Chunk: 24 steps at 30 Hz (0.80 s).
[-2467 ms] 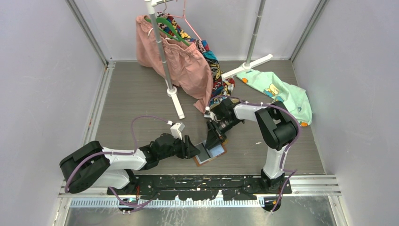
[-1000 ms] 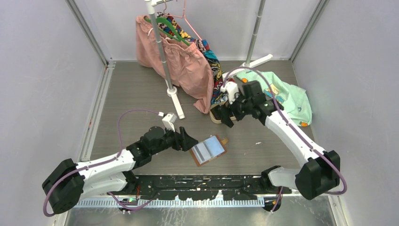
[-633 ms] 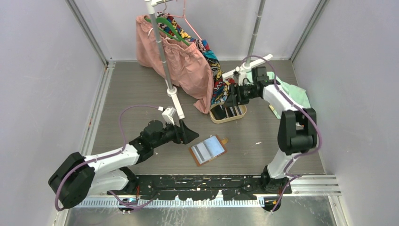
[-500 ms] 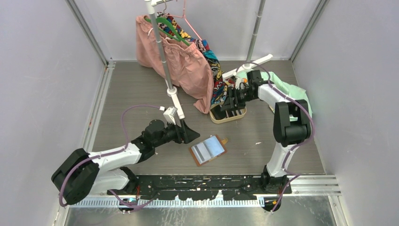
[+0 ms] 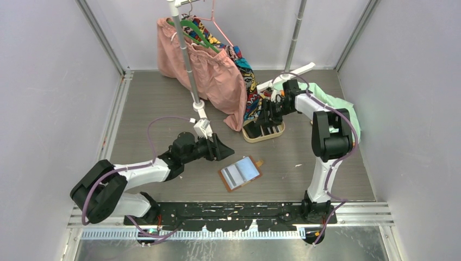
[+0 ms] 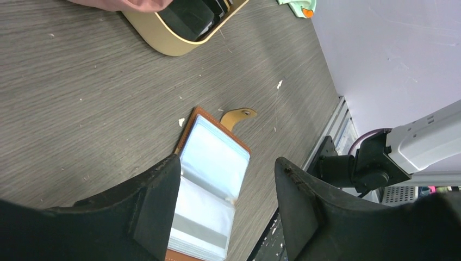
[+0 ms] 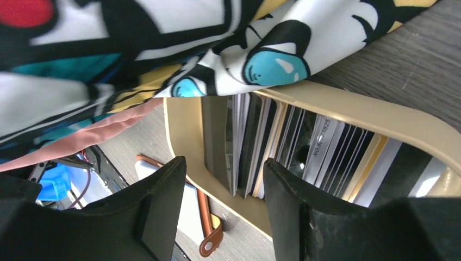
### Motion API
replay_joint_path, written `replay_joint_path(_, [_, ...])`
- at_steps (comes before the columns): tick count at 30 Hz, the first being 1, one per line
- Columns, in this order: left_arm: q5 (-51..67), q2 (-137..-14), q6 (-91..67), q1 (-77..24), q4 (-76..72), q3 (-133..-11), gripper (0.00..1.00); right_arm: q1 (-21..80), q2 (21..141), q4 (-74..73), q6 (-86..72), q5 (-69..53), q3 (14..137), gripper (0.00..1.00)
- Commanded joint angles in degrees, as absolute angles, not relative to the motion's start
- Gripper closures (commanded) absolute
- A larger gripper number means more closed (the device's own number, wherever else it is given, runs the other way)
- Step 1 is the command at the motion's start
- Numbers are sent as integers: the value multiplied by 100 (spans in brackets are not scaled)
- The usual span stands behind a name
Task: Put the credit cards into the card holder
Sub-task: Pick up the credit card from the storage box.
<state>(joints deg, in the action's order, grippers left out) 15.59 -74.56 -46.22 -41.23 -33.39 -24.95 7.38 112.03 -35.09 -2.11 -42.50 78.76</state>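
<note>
Close to the near edge of the worktop [image 5: 163, 103] the card holder [image 5: 240, 173] lies opened flat, pockets up. The left hand [image 5: 225, 150] hovers just beside it, jaws wide, holding nothing. Farther back, right of the middle, the credit cards [image 7: 304, 152] stand on edge, tightly packed in a beige tray [image 7: 353, 111]. The right hand [image 7: 224, 163] is above them, jaws partly apart, gripping nothing. The cards look light, stiff and slippery; I would pinch one by its upper edge.

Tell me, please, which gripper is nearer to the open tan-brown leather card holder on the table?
Left. The left gripper hovers beside the card holder, on its far-left side; the right gripper is farther away, over the oval beige tray.
</note>
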Motion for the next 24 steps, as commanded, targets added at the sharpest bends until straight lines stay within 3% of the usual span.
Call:
replay_joint_path(1, [1894, -7703, -4540, -3959, -3752, -2810, 37, 828, 11390, -3669, -229, -4170, 8112, 41])
replay_joint_path(19, [2752, -9114, -4903, -3539, -4204, -3411, 45, 910, 11554, -3240, -932, -6055, 8013, 59])
replay_joint_path(24, [2786, -9299, -4922, -3536, -4245, -3529, 46, 918, 11493, -3055, -1192, -5964, 7927, 63])
